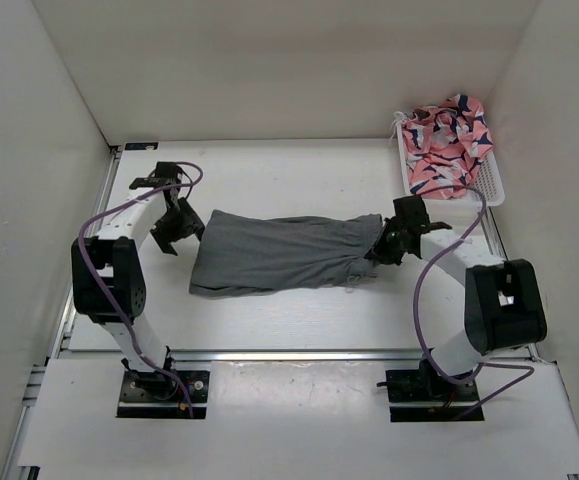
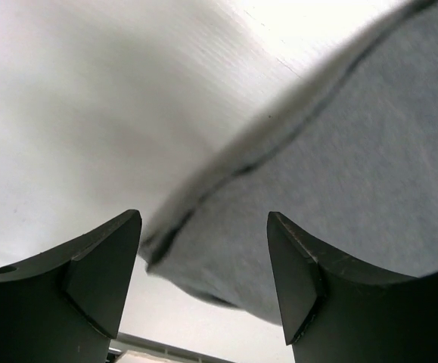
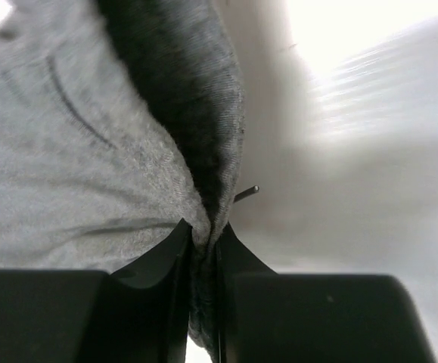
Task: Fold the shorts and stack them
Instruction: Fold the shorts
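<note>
Right fingers (image 3: 154, 287): clamped on the gathered right end of the shorts (image 1: 279, 255).
Left fingers (image 2: 101, 272): apart, straddling the shorts' left corner, not gripping.
Shorts: long grey band on the bench (image 1: 269, 330), seemingly folded once lengthwise; cross-fold and stacking judged outstanding.
Arms: elbows bent, wrists low at the shorts' opposite ends.
Basket (image 1: 496, 190): beyond the shorts' right end.

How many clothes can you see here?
2. The grey shorts lie mid-table, their right end pinched in the right claw. A pink patterned garment fills the white basket at the far right; more may hide underneath.
</note>
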You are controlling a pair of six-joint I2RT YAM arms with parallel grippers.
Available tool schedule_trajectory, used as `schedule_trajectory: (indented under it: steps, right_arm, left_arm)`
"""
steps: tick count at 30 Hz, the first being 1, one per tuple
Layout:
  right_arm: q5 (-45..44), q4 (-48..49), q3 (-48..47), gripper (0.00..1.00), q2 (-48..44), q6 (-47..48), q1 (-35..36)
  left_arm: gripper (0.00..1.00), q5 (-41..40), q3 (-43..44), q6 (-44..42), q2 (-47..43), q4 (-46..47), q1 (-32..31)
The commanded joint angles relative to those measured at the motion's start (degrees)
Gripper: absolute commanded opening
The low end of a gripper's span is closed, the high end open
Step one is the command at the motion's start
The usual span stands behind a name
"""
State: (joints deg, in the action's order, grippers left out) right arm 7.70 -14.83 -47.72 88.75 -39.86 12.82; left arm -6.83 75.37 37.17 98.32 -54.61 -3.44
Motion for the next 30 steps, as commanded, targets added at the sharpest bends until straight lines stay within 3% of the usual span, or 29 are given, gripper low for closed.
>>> schedule_trajectory:
  steps: [1, 8, 19, 25, 30]
  right_arm:
    - [-7.61, -10.1, -6.05, 0.0, -4.63, 6.89, -0.16]
    - [-15.17, -20.83, -22.22, 0.0, -4.47, 14.89, 3.52]
    - [-26.95, -31.22, -43.05, 0.0, 3.35, 16.65, 21.09]
    - [-32.31, -35.88, -54.39, 0.0, 13.35, 16.04, 32.51]
    - [-32.85, -41.15, -69.06, 0.0, 23.03, 15.42, 37.36]
  left_arm:
    - [0.78, 2.17, 1.62, -0.52, 1.17, 1.52, 0.19]
    - [0.75, 5.42, -0.31, 0.53, 5.21, 3.46, -2.71]
    - [0.68, 10.96, -1.9, 0.54, 11.44, 7.32, -4.99]
    - [0.65, 10.96, -3.12, 0.54, 11.98, 7.85, -5.0]
    - [0.65, 10.96, -3.65, 0.54, 11.98, 7.85, -5.0]
